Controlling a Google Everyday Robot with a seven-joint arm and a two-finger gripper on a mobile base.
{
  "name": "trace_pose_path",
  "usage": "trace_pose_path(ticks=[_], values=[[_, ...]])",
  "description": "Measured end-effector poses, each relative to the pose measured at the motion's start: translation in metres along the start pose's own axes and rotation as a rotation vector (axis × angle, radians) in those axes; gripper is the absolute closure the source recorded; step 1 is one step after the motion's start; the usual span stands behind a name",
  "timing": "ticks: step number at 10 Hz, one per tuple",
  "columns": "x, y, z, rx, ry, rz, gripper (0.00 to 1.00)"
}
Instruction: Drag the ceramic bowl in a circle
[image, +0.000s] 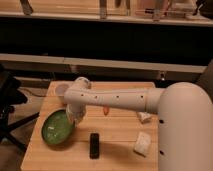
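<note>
The ceramic bowl (56, 128) is wide, shallow and glossy green, and sits on the left part of the wooden table (117, 135). My white arm reaches in from the right across the table. The gripper (75, 118) hangs down from the wrist at the bowl's upper right rim and seems to touch or overlap it. The wrist hides the rim at that spot.
A small pale cup (61, 89) stands at the table's back left. An orange item (105, 109) lies near the middle. A black rectangular object (94, 145) lies near the front. Two white crumpled items (142, 144) (145, 117) lie at the right. A black chair (10, 102) stands left of the table.
</note>
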Motion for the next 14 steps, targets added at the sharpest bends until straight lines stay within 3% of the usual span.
trace_pose_path(ticks=[5,14], values=[[0.0097,0.0082,-0.0033,0.007,-0.003,-0.014,1.0],[0.008,0.0061,0.0028,0.011,-0.023,-0.108,1.0]])
